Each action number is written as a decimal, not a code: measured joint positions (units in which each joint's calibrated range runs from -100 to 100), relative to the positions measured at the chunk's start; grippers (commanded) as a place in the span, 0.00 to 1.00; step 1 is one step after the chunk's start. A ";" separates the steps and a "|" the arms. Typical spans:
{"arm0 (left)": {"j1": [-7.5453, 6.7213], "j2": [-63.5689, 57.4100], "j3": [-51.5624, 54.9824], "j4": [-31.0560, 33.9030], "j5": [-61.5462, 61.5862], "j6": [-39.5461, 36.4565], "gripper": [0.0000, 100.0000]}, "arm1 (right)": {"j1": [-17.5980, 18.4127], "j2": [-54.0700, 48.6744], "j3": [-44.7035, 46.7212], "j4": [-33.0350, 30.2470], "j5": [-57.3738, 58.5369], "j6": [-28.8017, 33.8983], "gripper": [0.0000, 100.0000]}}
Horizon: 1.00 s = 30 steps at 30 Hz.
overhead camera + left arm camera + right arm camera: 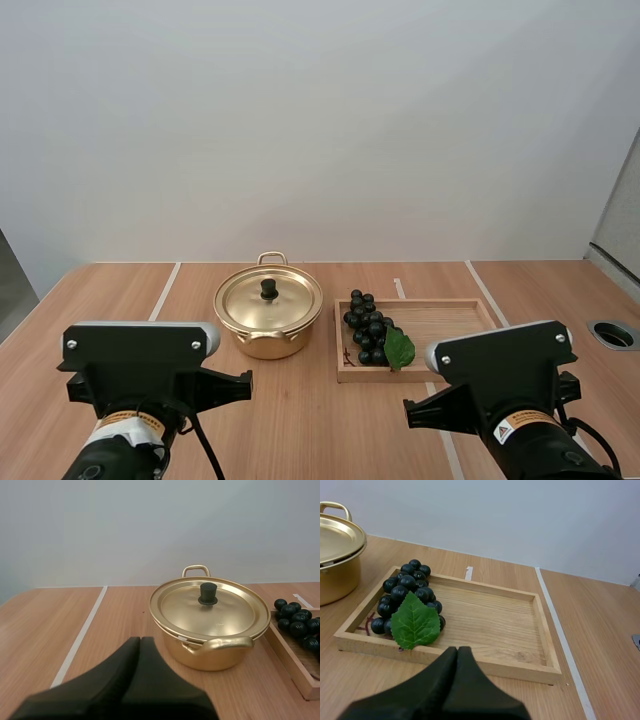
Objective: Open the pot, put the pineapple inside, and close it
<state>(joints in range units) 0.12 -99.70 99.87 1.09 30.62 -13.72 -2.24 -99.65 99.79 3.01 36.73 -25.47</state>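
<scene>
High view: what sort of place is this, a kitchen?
Likely a robot test bench, not a kitchen: a light wooden table marked with white tape lines, a lidded gold metal pot, and a bunch of dark grapes in a shallow wooden tray.

Bright, even light here, soft and from overhead, I'd say. The lid [225, 612] shows just a gentle sheen. Faint shadows hug the pot [210, 657] and tray [495, 625] on the tabletop [300, 430]. My left tool [140, 640] and right tool [457, 650] read near-black.
</scene>
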 measured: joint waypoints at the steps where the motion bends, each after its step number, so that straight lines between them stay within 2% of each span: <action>1: 0.00 0.00 0.00 -0.14 0.00 0.00 0.00 | 0.00 0.00 0.00 0.00 0.00 0.07 0.00; 23: 0.00 0.00 0.00 -0.14 0.00 -0.10 0.00 | 0.00 0.00 0.00 -0.75 0.00 0.60 0.00; 30: 0.00 0.00 0.00 -0.14 0.00 -0.10 0.00 | 0.00 0.00 0.00 5.69 -4.69 0.78 0.00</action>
<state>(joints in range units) 0.12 -99.70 99.87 0.95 30.62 -13.82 -2.24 -99.65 99.79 8.70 32.03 -24.68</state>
